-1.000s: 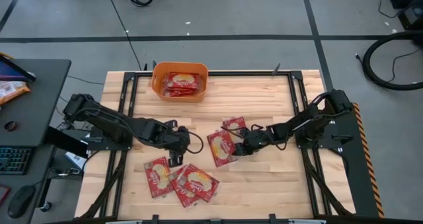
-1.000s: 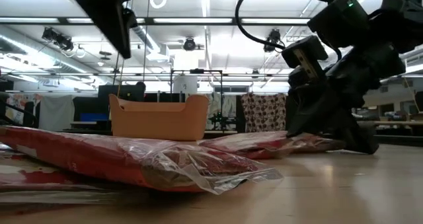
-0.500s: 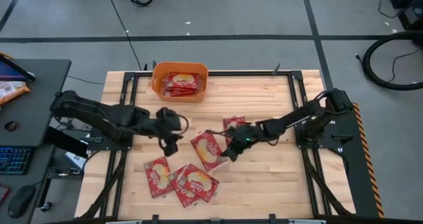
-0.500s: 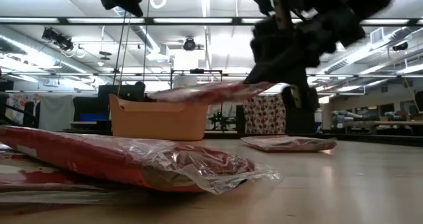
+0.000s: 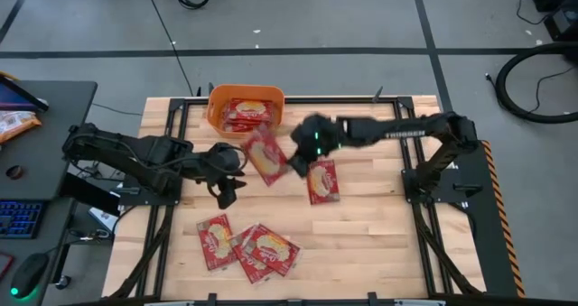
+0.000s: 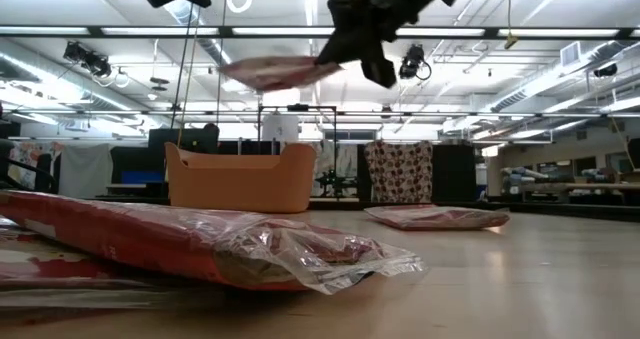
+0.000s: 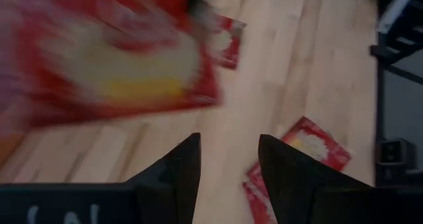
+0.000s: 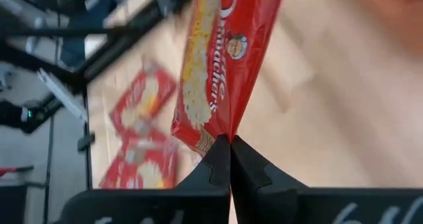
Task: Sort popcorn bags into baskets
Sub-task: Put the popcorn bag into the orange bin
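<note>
My right gripper (image 5: 291, 159) is stretched to the table's middle, high above it, shut on one red popcorn bag (image 5: 265, 154) just near of the orange basket (image 5: 217, 116). The basket stands at the far edge with bags inside (image 5: 246, 113). One bag (image 5: 322, 181) lies flat mid-table, and several more (image 5: 248, 247) lie overlapped by the near edge. My left gripper (image 5: 226, 196) hovers open left of the held bag, touching nothing. My right gripper pinches the popcorn bag between its two fingers by an edge (image 8: 228, 133), near a corner. The bag (image 6: 275, 72) is lifted clear, high over the table. It sticks out from the fingers nearly level, toward the table's left.
Black frame rails (image 5: 181, 134) run along the table's left and right sides. A near bag (image 6: 200, 244) fills the low view's foreground. Bare wood (image 5: 379, 234) shows on the near right. A desk with a keyboard (image 5: 18, 217) stands off the left edge.
My right gripper has lifted the bag off the mid-table and carried it up, toward the left and far edges, close to the basket. The bag has gone from lying flat to hanging clear in the air. My left gripper has risen and drawn back toward the left.
</note>
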